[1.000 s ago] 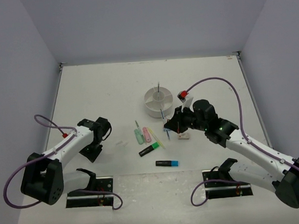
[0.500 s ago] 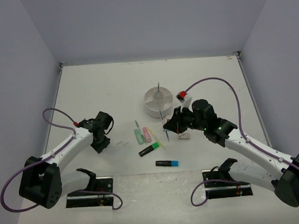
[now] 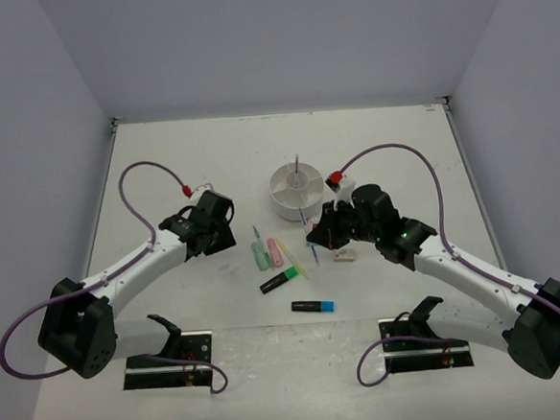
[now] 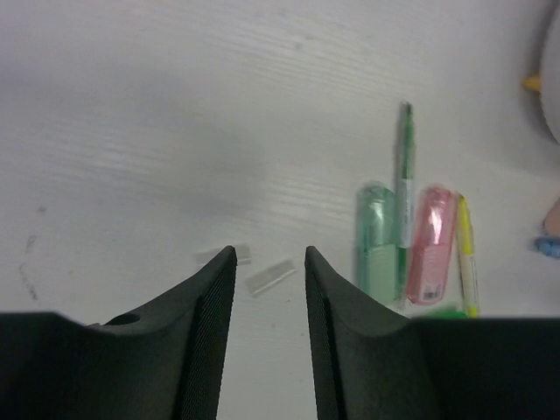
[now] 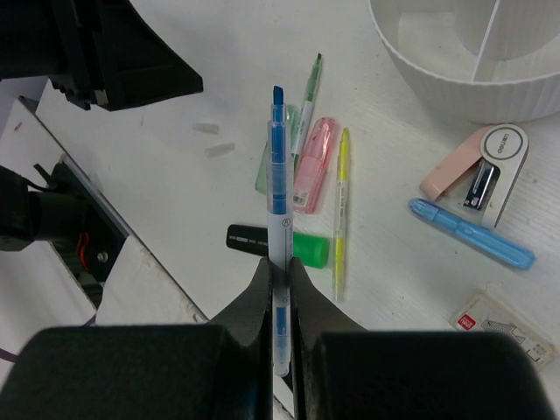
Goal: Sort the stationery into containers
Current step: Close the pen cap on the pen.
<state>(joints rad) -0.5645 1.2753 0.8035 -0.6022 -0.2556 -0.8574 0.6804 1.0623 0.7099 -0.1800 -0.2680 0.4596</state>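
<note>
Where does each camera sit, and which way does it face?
Top external: above and behind the left arm and right arm, looking down on the table; both show.
Left wrist: on the left arm, looking past the open left gripper at the pink marker.
Right wrist: on the right arm, looking past the right gripper, shut on a blue pen, toward the organiser.
Shared: both wrist views show the pink marker.

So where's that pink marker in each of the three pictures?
Top external: the pink marker lies mid-table, between the two arms.
Left wrist: the pink marker is right of centre.
Right wrist: the pink marker is near the middle, just right of the blue pen.
Shared landmark: the thin green pen lies close beside it in all three.
</note>
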